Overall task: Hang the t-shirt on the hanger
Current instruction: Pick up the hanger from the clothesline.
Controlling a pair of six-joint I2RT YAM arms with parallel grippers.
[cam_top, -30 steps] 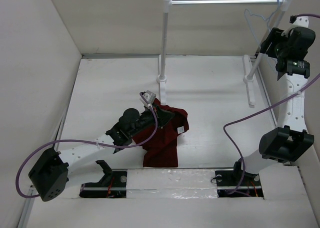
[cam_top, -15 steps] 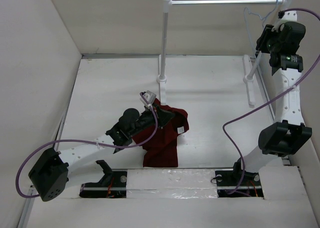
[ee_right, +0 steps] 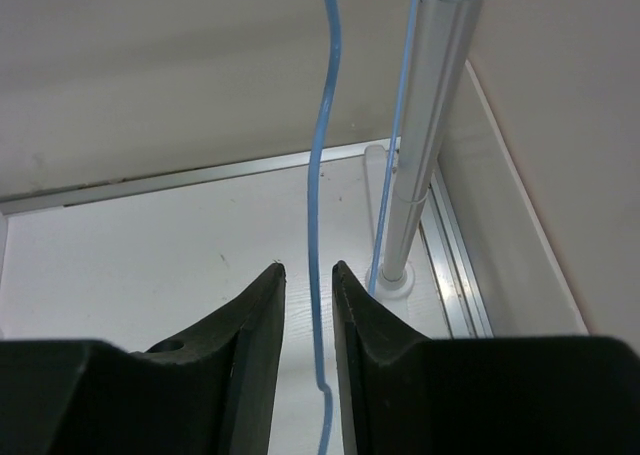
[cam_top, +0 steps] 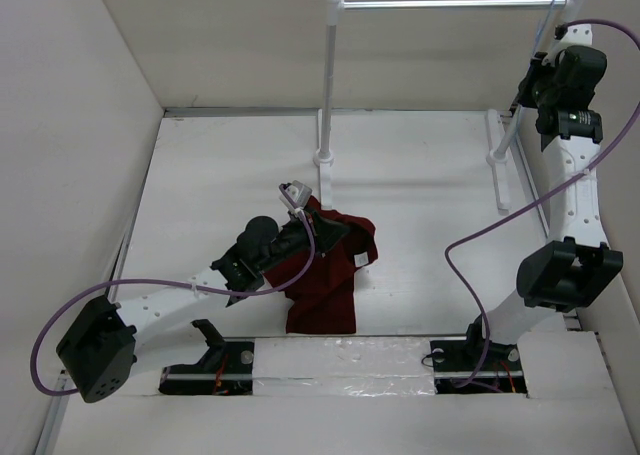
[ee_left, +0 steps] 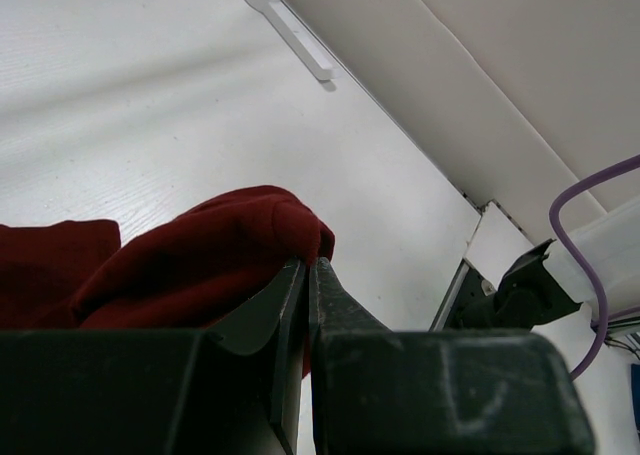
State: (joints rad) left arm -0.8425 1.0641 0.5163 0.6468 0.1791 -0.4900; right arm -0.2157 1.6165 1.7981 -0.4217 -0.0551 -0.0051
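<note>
Spreading widest is one white desk [cam_top: 430, 195], walled on three sides, with one tall white rack [cam_top: 328, 85] at its far end; the rack's right post is partly hidden behind the right arm [cam_top: 578, 190]. Two arms in all: the left arm [cam_top: 170, 310] reaches low over the desk. One maroon t-shirt [cam_top: 325, 295] lies crumpled at the near middle, its upper fold pinched tight in the closed left hand [ee_left: 308, 267]. One light-blue hanger [ee_right: 322, 175] hangs by the rack's rail, cut off top and bottom in the wrist view; its wire runs between the right hand's [ee_right: 308, 270] fingers, which stand slightly apart with gaps either side. One small white tag [cam_top: 361, 260], too small to read
</note>
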